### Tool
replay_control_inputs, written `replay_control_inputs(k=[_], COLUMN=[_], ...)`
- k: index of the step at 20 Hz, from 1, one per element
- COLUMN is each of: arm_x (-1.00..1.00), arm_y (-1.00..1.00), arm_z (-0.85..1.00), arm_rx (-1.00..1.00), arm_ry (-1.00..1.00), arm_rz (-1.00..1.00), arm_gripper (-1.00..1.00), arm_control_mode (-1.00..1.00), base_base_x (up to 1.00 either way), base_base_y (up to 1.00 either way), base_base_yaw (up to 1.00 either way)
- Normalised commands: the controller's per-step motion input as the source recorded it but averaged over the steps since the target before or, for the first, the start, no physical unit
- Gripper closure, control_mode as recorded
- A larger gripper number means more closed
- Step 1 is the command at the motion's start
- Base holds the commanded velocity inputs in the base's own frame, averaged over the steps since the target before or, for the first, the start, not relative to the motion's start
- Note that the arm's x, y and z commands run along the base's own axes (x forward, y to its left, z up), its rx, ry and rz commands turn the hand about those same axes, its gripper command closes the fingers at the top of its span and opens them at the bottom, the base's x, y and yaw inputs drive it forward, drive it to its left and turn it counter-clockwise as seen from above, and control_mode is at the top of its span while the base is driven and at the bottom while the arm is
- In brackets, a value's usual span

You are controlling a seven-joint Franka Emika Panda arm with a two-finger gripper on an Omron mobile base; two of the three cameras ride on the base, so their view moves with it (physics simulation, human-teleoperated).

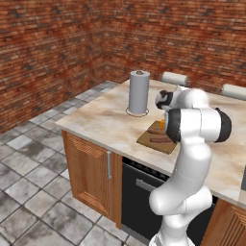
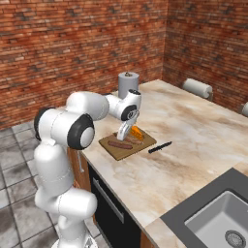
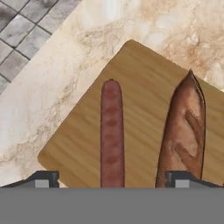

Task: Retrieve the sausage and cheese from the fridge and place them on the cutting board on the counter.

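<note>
Hand view shows the gripper [image 3: 112,181] with jaws spread wide, holding nothing, over the sausage [image 3: 112,133] on the cutting board [image 3: 140,87]. Lift straight up, clearing the baguette [image 3: 183,127] and the cheese [image 2: 137,131] near the board's far edge.

You see a matt wooden cutting board [image 3: 144,105] with visible grain, a smooth reddish sausage [image 3: 112,135], a rough crusted brown loaf [image 3: 186,127], the polished marbled stone bench [image 2: 193,131], grooved orange-brown wood cabinets [image 1: 91,173], rough brick walls [image 1: 48,48].
</note>
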Motion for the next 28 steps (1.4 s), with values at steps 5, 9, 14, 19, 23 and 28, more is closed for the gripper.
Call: replay_control_inputs(k=[5, 9, 14, 19, 23, 28], arm_x=[-0.40, -0.47, -0.70, -0.84, -0.84, -0.76], arm_y=[0.16, 0.58, 0.40, 0.26, 0.03, 0.23], arm_z=[1.00, 1.00, 1.00, 0.83, 0.74, 0.40], arm_rx=[0.00, 0.01, 0.01, 0.00, 0.00, -0.01], arm_ry=[-0.03, -0.03, 0.00, -0.10, -0.08, -0.19], arm_rz=[-0.07, -0.14, -0.16, -0.19, -0.17, -0.10], arm_gripper=[-1.00, -1.00, -1.00, -1.00, -1.00, -1.00], arm_control_mode=[-1.00, -1.00, -1.00, -1.00, -1.00, -1.00], base_base_x=[0.00, 0.00, 0.00, 0.00, 0.00, 0.00], base_base_y=[0.00, 0.00, 0.00, 0.00, 0.00, 0.00], base_base_yaw=[0.00, 0.00, 0.00, 0.00, 0.00, 0.00])
